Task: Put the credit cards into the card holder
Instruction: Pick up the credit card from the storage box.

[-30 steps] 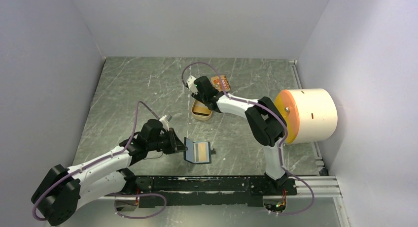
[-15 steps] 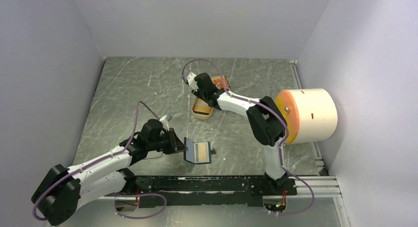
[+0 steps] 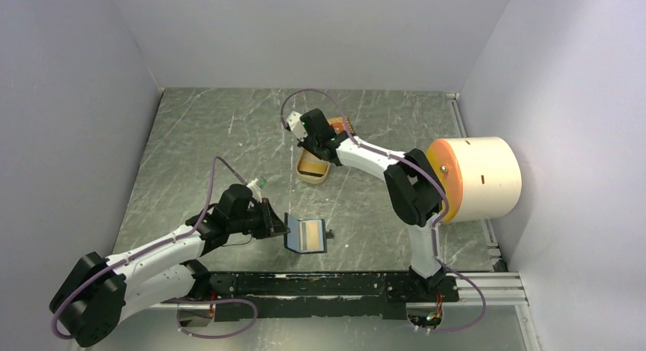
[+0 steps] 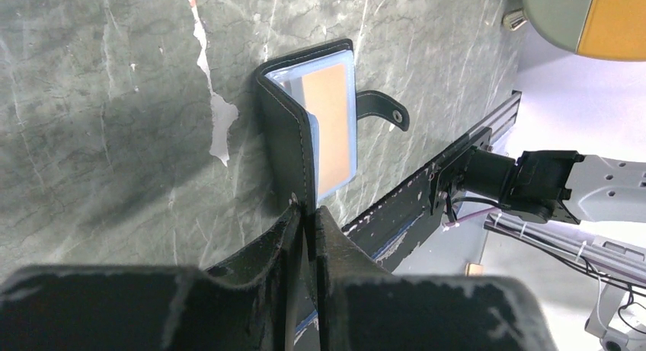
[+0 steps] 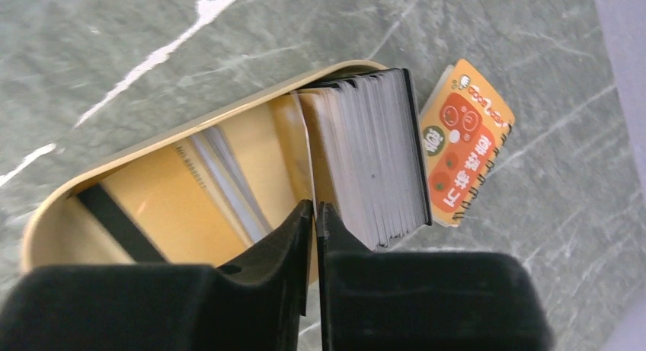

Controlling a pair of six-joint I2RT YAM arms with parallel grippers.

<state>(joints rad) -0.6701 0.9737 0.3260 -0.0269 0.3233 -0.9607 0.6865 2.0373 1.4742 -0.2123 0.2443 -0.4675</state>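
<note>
In the tin (image 5: 160, 214) the right gripper (image 5: 314, 214) hides the foot of the pale card (image 5: 303, 138) it pinches — card stack (image 5: 373, 153) and orange booklet (image 5: 465, 138) alongside. Left gripper (image 4: 306, 212) clamps the open card holder (image 4: 286, 130) on the bench (image 4: 114, 100), tan-orange card (image 4: 331, 122) inside.

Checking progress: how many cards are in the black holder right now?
1: a tan-orange card, slotted inside the open card holder. More may be hidden behind it. The stack of cards stands in the tin.
</note>
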